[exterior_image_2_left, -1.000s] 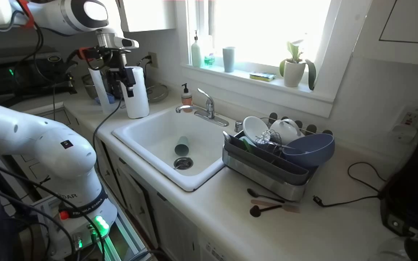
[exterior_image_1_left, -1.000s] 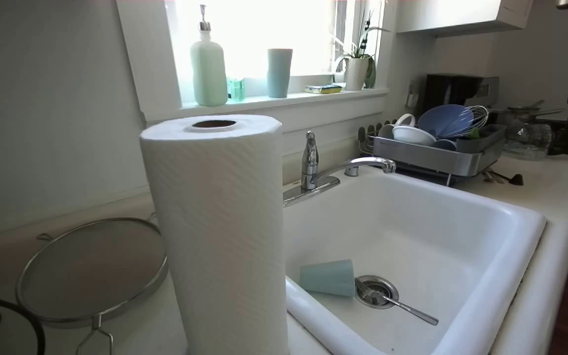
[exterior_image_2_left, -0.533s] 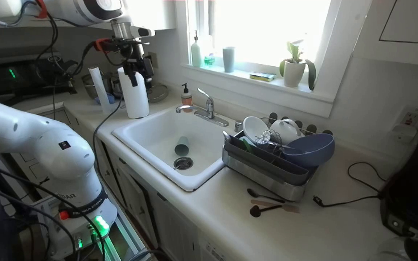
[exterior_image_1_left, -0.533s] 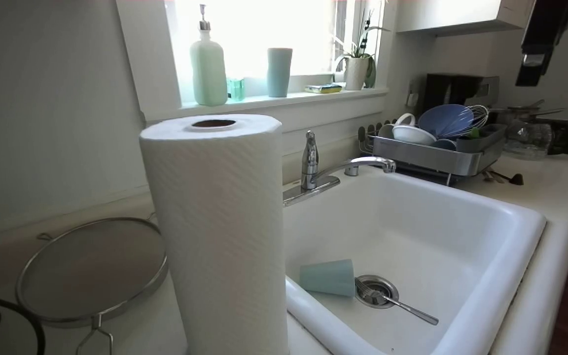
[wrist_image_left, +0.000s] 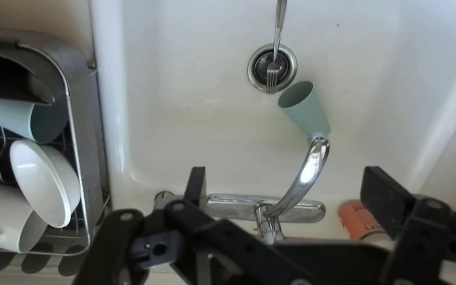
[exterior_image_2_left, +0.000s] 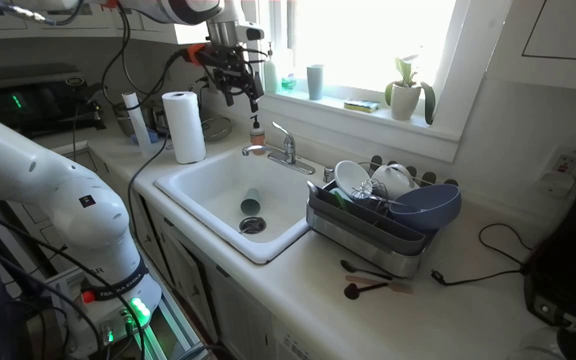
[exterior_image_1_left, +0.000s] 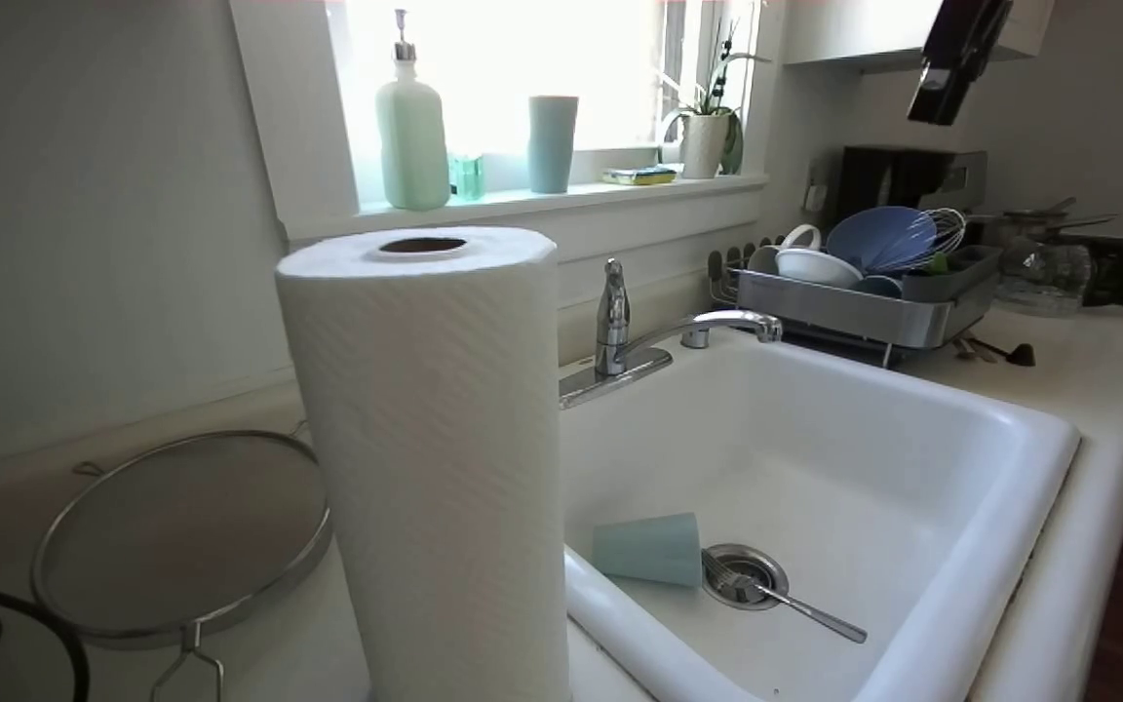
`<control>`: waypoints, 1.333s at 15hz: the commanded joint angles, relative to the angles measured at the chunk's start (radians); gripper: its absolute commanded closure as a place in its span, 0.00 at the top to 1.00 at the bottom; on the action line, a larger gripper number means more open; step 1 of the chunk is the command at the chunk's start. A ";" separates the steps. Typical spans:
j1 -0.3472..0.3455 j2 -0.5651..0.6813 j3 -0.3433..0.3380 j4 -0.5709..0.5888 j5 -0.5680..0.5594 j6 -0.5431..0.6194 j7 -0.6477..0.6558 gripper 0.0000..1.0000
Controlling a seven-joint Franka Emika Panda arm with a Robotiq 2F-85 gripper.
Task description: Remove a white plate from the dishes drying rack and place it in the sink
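Note:
The white plate (exterior_image_2_left: 352, 179), a small round shallow dish, leans tilted in the dishes drying rack (exterior_image_2_left: 358, 246). It also shows in the wrist view (wrist_image_left: 42, 183) and in an exterior view (exterior_image_1_left: 818, 266), beside a white mug. The rack is grey metal and wire, at the sink's edge. The sink (exterior_image_2_left: 218, 172) is a white basin with a chrome drain and tap. My gripper (exterior_image_2_left: 242, 105) is open and empty, high above the tap and soap bottle. In the wrist view the fingers (wrist_image_left: 284, 178) stand wide apart, the plate left of them. Part of the gripper shows in an exterior view (exterior_image_1_left: 956, 63).
A teal cup (wrist_image_left: 305, 111) and a fork (wrist_image_left: 277, 43) lie in the sink. The tap (exterior_image_2_left: 288, 147) and an orange soap bottle (exterior_image_2_left: 257, 135) stand behind it. A blue bowl (exterior_image_2_left: 425, 206) and whisk share the rack. A paper towel roll (exterior_image_1_left: 425, 439) stands beside the sink.
My gripper has moved from in front of the paper towel roll toward the window, now over the tap area. It stays open. The dishes and sink contents have not moved.

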 commanded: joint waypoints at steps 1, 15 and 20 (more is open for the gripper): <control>-0.007 0.123 -0.082 0.091 0.078 0.069 -0.131 1.00; -0.074 0.248 -0.135 0.124 0.116 0.267 -0.193 1.00; -0.093 0.390 -0.187 0.224 0.226 0.308 -0.221 1.00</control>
